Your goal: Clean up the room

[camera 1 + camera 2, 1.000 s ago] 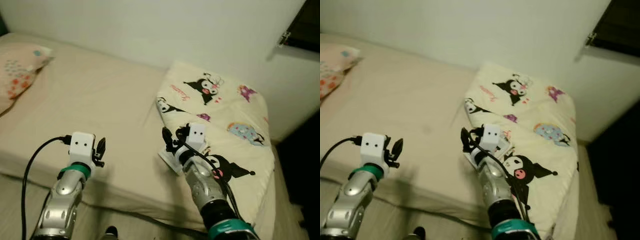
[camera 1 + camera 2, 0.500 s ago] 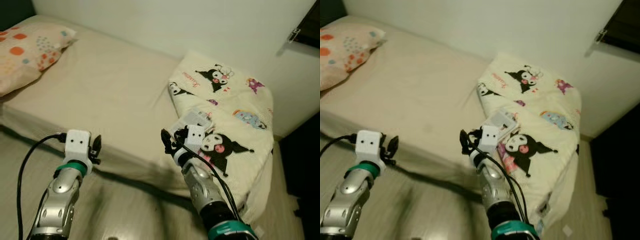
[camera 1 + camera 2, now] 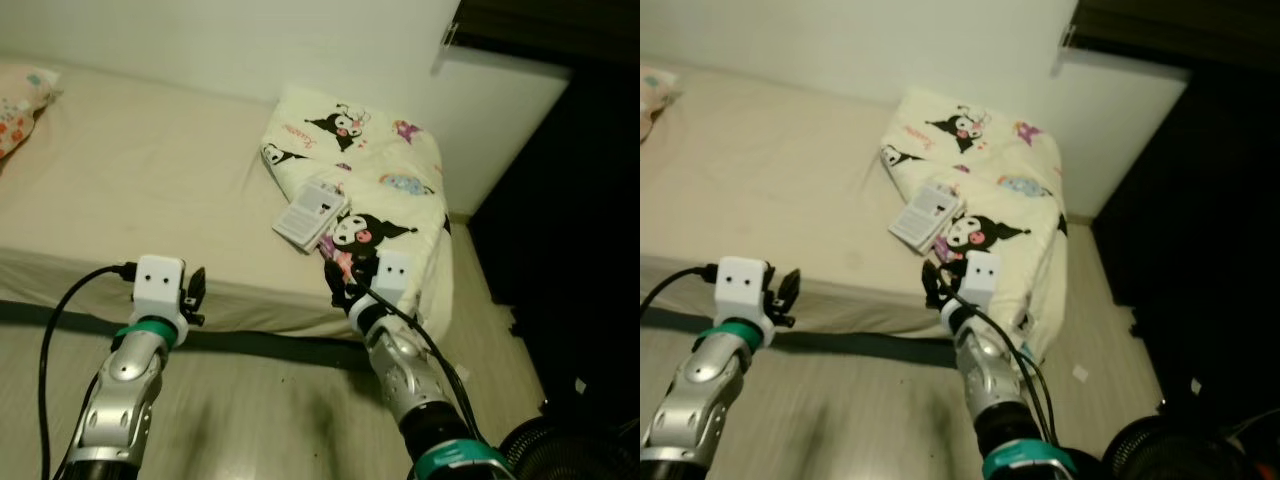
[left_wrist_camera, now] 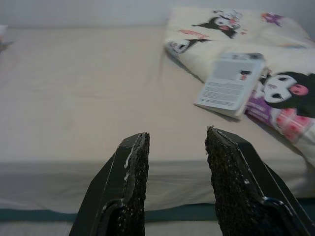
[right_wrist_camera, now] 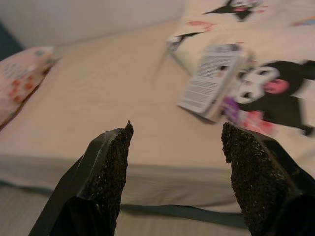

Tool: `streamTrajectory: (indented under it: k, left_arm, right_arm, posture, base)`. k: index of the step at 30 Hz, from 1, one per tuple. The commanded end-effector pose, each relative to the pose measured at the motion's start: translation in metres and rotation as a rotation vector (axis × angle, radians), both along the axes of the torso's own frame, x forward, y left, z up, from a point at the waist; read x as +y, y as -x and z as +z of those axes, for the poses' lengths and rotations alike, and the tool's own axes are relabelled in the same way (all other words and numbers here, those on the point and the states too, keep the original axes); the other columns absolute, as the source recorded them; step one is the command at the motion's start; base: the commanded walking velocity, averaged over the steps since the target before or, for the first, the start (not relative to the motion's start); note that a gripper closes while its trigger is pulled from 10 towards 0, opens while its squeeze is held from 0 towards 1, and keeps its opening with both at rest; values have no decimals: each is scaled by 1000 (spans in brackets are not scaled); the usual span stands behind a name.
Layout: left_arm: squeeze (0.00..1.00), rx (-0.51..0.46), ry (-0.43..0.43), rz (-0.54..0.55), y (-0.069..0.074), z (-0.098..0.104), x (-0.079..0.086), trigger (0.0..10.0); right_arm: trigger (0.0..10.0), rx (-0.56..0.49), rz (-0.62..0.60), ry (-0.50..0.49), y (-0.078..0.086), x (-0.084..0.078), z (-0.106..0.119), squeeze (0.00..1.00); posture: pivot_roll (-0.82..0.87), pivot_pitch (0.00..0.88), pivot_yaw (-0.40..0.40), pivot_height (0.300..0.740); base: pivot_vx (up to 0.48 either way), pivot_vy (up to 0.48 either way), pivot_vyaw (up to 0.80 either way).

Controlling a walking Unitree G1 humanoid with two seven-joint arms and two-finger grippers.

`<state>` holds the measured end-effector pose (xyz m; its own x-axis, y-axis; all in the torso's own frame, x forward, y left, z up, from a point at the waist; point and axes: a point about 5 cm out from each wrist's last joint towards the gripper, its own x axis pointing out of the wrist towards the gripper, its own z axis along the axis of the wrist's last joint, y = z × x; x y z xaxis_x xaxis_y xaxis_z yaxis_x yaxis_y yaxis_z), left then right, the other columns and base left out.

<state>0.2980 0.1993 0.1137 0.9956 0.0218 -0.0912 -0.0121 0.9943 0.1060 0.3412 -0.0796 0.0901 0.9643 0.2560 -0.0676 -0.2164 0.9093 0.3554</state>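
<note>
Beige bed (image 3: 150,190) against pale wall (image 3: 220,40) — wood-look floor (image 3: 260,410), dark, perhaps doorway, right.

No words or numbers can be read. The book (image 4: 229,83) on the bed carries lines of small print (too blurred to make out), and red script on the cartoon blanket (image 3: 385,180) is likewise illegible.

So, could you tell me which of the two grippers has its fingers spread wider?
The right gripper: in its wrist view the gap between its fingers is clearly broader than the narrower gap between the fingers of the left gripper. Both point at the bed.
</note>
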Motion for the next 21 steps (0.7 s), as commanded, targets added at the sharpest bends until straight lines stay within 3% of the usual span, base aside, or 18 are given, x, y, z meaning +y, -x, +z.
streamTrajectory:
  k: [1,21]
  left_arm:
    - [0,13,-4,-1,-1,-4,-3,10000]
    - [0,1,-47,48,-3,-4,3,10000]
  right_arm:
    - [10000,18,-19,-5,1,-3,-4,0]
    - [10000,5,7,12,1,0,-3,0]
  posture:
    - [204,21,-36,740]
    - [201,14,-44,740]
  base:
    - [0,0,0]
    - [437,0,0]
